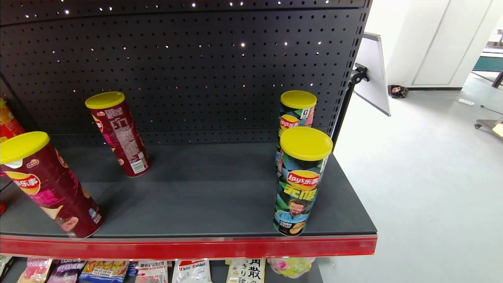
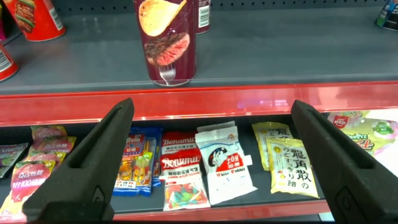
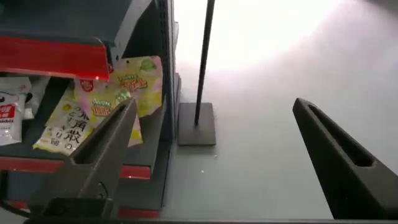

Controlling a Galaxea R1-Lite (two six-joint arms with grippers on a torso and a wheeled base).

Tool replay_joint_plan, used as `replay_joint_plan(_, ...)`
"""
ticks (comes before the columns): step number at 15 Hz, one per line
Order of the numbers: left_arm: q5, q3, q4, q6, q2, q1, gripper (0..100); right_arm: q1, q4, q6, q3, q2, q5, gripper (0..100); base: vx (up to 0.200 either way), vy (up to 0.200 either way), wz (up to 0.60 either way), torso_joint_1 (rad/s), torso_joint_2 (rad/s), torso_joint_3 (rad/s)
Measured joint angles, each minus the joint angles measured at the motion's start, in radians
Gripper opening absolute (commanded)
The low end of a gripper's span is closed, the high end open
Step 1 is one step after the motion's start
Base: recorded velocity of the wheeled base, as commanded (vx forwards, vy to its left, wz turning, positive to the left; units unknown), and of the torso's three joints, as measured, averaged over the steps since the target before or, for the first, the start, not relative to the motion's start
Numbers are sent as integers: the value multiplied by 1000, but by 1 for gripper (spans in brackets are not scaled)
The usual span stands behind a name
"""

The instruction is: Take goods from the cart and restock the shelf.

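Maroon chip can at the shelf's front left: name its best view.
Head view: the maroon chip can appears nearly whole, yellow lid to base, at the shelf edge. The left wrist view catches its lower body, lid cut off. The right wrist view faces the lower shelf and floor.

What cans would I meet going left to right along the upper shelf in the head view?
front maroon can → rear maroon can → front black-and-green can. The rear black-and-green can stands straight behind that last one and overlaps it, so it has no clear place in the order.
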Motion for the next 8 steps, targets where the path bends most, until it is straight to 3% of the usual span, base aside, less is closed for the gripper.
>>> replay_joint_plan(6, 0, 0, 0, 0, 0, 0, 100, -16, -31, 71, 13, -96, -78, 100, 0, 0, 0, 0, 0, 0)
replay_joint_plan(8, 0, 0, 0, 0, 0, 0, 100, 8, -84, 70, 25, -117, -7, 100, 0, 0, 0, 0, 0, 0)
